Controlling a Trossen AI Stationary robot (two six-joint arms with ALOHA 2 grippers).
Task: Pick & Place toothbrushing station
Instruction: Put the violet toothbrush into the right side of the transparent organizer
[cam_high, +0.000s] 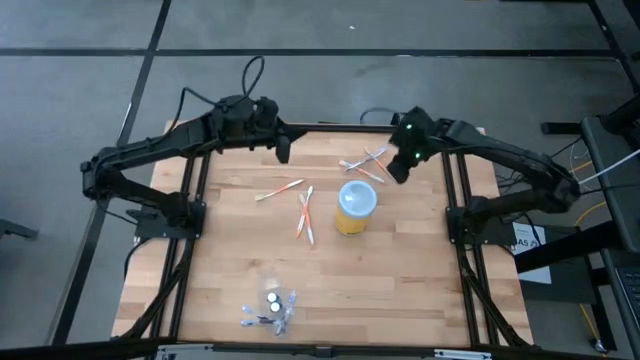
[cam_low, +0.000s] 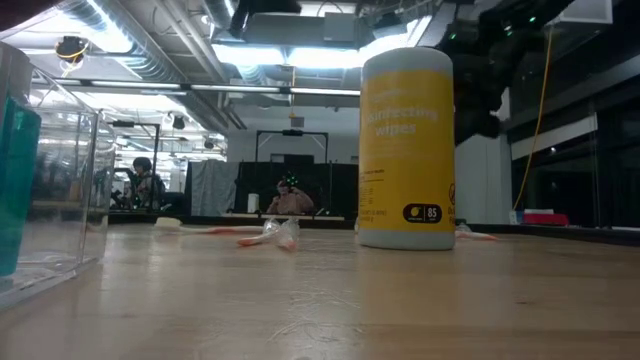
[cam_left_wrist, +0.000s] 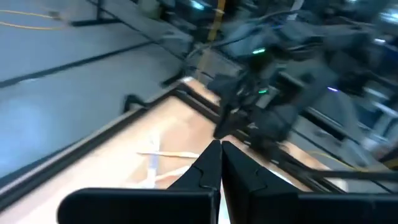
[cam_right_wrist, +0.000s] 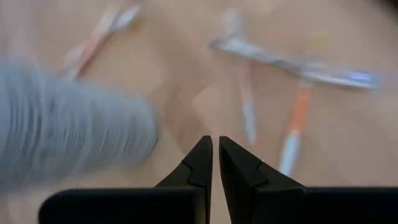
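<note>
Scene: yellow wipes canister (cam_high: 355, 207) at table centre, toothbrushes (cam_high: 366, 165) at its one o'clock | Right gripper (cam_high: 396, 172) hovers beside them, fingers nearly shut, empty | Left gripper (cam_high: 283, 148) at eleven o'clock, shut, empty | Advice: we open right wider, descend straight over one handle.

Robotics lab, exposed ceiling ducts (cam_low: 150, 50), strip lights (cam_low: 270, 55), another rig (cam_low: 290, 185) behind
</note>
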